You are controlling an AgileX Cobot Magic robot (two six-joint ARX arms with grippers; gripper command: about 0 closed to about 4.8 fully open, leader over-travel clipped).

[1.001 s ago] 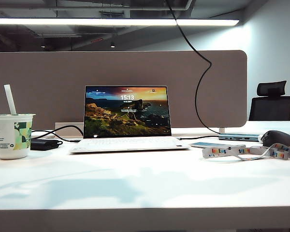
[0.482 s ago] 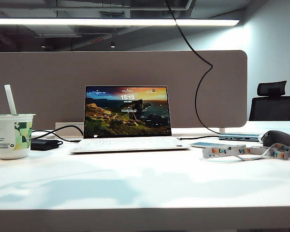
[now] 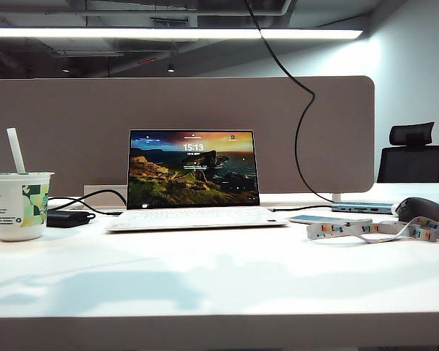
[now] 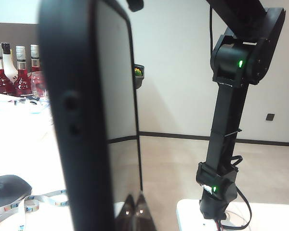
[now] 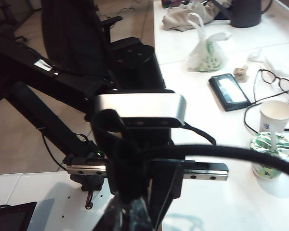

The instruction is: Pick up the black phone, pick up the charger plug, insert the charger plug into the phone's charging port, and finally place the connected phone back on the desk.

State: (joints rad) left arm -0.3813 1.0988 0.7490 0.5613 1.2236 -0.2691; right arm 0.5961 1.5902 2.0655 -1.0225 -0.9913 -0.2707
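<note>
While neither arm is seen in the exterior view, the desk [image 3: 227, 281] is noted with a wide bare foreground ahead of the laptop [image 3: 192, 179]; a cup [image 3: 18, 205] stands at its left edge, a lanyard [image 3: 377, 230] and mouse [image 3: 423, 210] at the right, and a black cable [image 3: 296, 139] hangs before the divider. By the left wrist view, the black phone [image 4: 84, 120] is held upright, clenched in the left gripper [image 4: 135, 209], open floor beyond. By the right wrist view, the right gripper [image 5: 130, 211] is closed on a black cable [image 5: 231, 156]; the charger plug is not made out.

Glossy black phone [image 4: 82, 120]; white desk [image 3: 227, 270]; taupe divider [image 3: 73, 124]; green-patterned white cup [image 3: 18, 205]; multicolour-printed lanyard [image 3: 373, 229]
</note>
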